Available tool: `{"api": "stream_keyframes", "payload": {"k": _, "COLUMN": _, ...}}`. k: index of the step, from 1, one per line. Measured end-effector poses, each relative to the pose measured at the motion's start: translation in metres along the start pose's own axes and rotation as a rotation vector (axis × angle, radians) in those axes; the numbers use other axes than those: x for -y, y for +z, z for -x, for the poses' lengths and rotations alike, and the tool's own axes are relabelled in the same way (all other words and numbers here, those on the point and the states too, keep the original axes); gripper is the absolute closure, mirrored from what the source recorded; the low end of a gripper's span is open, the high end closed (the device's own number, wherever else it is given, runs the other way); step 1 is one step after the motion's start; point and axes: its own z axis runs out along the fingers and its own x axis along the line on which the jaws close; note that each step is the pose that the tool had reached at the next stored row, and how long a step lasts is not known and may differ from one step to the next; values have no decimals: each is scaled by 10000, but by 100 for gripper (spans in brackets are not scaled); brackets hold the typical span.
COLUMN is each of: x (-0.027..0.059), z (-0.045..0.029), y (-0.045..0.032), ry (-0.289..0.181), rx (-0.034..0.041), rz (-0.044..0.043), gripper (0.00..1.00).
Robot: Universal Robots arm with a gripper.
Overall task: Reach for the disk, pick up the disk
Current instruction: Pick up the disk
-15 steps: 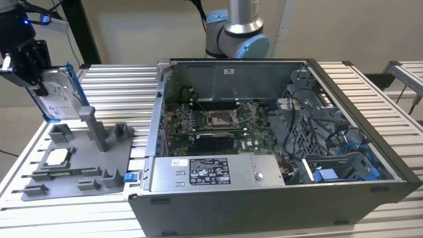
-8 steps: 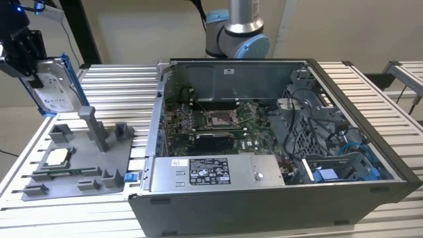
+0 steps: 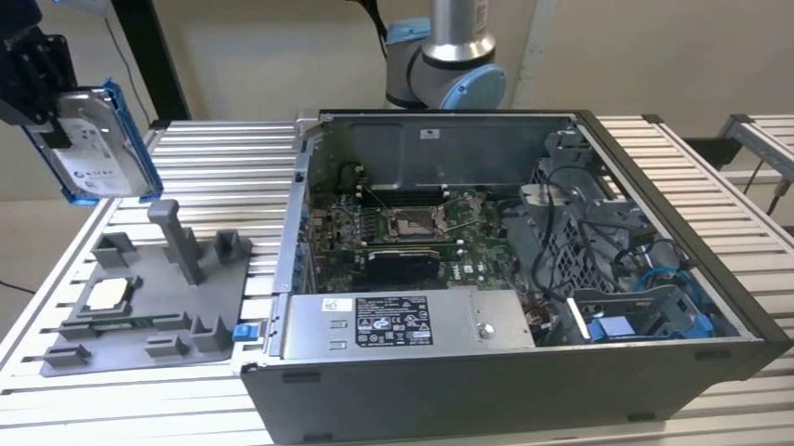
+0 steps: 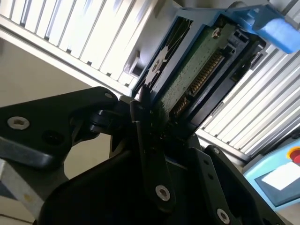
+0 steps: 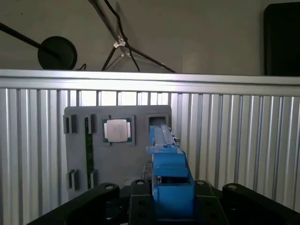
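**Operator:** What is the state of the gripper?

**Technician:** The gripper (image 3: 52, 125) is clamped on the disk (image 3: 99, 153). In the second wrist view the black fingers (image 4: 145, 140) press against the two flat faces at one end of the disk. Its green circuit board (image 4: 197, 70) faces the camera.

**Operator:** Where is the disk?

**Technician:** It is in the air at the exterior view's upper left. It stands on edge with the label side showing and the blue frame (image 3: 128, 139) along its rim. It touches nothing but the gripper.

**Operator:** What is cut off or unclear?

**Technician:** The gripper body runs off the exterior view's top left corner. The contact point there is dark and hard to make out. In the first wrist view the disk is seen edge-on.

**Operator:** How much open room is there?

**Technician:** The disk hangs over the slatted table (image 3: 223, 158), close to the table's edge on the exterior view's left. It is above the grey tray (image 3: 186, 311). It is clear of the tray's tall post (image 3: 174, 232), though the gap cannot be judged. The chip (image 3: 104, 294) lies flat in its pocket below. The open computer case (image 3: 496, 390) stands well apart, toward the exterior view's right.
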Motion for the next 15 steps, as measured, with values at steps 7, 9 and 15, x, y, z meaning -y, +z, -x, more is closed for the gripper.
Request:
{"api": "stream_keyframes", "payload": {"k": 7, "x": -2, "z": 1, "y": -230, "ry": -1, "rx": 0, "rz": 0, "gripper": 100}}
{"api": "stream_keyframes", "payload": {"k": 9, "x": -2, "z": 1, "y": -297, "ry": 0, "rx": 1, "rz": -2, "gripper": 100}}
{"api": "stream_keyframes", "payload": {"k": 15, "x": -4, "z": 2, "y": -498, "ry": 0, "rx": 0, "rz": 0, "gripper": 100}}
